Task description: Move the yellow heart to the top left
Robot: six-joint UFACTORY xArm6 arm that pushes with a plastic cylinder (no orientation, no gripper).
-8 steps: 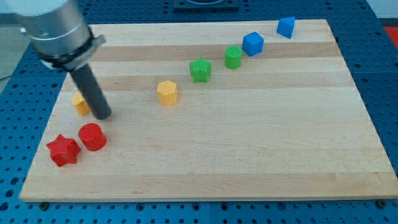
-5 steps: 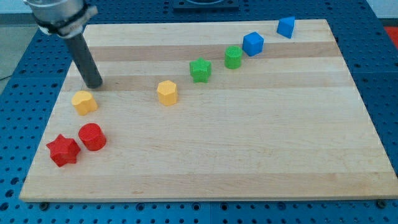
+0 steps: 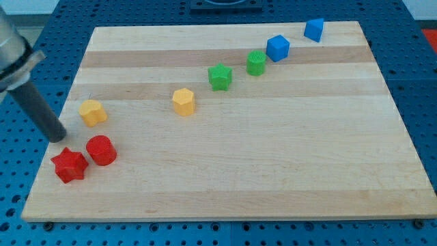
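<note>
The yellow heart (image 3: pixel 93 112) sits near the left edge of the wooden board (image 3: pixel 273 171), about halfway down that edge. Which way it points and where its long axis runs cannot be made out; it reads as a small rounded lump with a flatter face toward the view's bottom. No writing, brand or label can be read on any block or on the board.

My tip (image 3: pixel 59 137) rests at the board's left edge, at about 8 o'clock from the yellow heart and clear of it. The rod is a plain dark bar with nothing to spread or pinch, and it touches no block. The red star (image 3: pixel 69 165) lies just at 5 o'clock from my tip, near it, and the red cylinder (image 3: pixel 101 150) sits beside the star at its 2 o'clock.

A yellow hexagon (image 3: pixel 184 101) stands well apart at 3 o'clock from the heart. Beyond it a line climbs toward 2 o'clock: a green star (image 3: pixel 220 76), a green cylinder (image 3: pixel 257 63), a blue block (image 3: pixel 278 48) and a second blue block (image 3: pixel 314 29) near the top edge.

The board is pale wood in lengthwise strips, lying on a blue table (image 3: pixel 416 82) studded with holes.
</note>
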